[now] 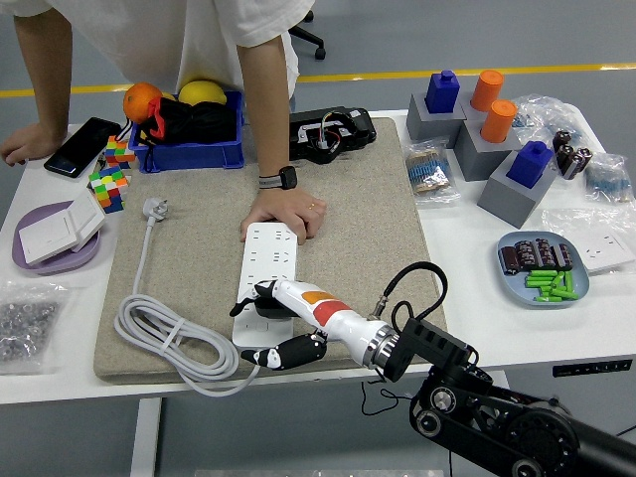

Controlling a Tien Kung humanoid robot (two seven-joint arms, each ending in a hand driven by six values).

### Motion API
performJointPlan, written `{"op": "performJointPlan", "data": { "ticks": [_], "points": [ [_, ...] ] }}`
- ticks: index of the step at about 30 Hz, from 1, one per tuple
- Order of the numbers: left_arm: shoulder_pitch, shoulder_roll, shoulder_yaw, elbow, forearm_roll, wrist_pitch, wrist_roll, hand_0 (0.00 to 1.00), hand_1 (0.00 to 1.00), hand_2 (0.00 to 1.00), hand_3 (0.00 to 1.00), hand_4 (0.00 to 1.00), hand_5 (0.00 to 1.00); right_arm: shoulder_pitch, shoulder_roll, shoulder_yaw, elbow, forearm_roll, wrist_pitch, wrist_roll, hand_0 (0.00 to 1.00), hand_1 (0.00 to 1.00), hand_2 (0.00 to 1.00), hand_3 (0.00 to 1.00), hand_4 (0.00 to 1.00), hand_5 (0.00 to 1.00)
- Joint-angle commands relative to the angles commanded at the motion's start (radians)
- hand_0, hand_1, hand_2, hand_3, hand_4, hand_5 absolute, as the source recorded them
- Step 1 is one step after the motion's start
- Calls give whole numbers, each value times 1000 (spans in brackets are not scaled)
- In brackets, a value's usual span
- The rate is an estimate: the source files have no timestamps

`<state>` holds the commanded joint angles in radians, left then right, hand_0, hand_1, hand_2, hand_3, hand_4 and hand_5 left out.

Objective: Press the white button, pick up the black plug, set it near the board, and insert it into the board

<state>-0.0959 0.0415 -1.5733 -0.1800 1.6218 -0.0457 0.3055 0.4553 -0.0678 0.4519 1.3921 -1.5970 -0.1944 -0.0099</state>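
Observation:
A white power strip lies lengthwise on the beige mat. A person's hand presses down on its far end. My right hand reaches in from the lower right and sits over the strip's near end. Its fingers are curled around a dark object that looks like the black plug, held against the strip. The thumb hangs below the strip's near edge. The strip's own white cable coils to the left and ends in a white plug. The button is hidden.
A blue bin and a black box stand at the mat's far edge. At the left are a purple plate, puzzle cubes and a phone. At the right are grey blocks and a plate of parts.

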Motion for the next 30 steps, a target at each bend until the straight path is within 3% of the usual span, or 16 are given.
{"op": "performJointPlan", "data": {
  "ticks": [16, 30],
  "points": [
    [8, -4, -7, 0, 5, 1, -1, 649, 638, 630, 675, 509, 109, -49, -47, 160, 174, -55, 0, 4, 817, 755, 708, 632, 815, 170],
    [6, -10, -2, 0, -1, 1, -3, 649, 638, 630, 677, 508, 107, -211, -113, 410, 178, -58, -14, 56, 813, 741, 695, 628, 812, 168]
  ]
}}
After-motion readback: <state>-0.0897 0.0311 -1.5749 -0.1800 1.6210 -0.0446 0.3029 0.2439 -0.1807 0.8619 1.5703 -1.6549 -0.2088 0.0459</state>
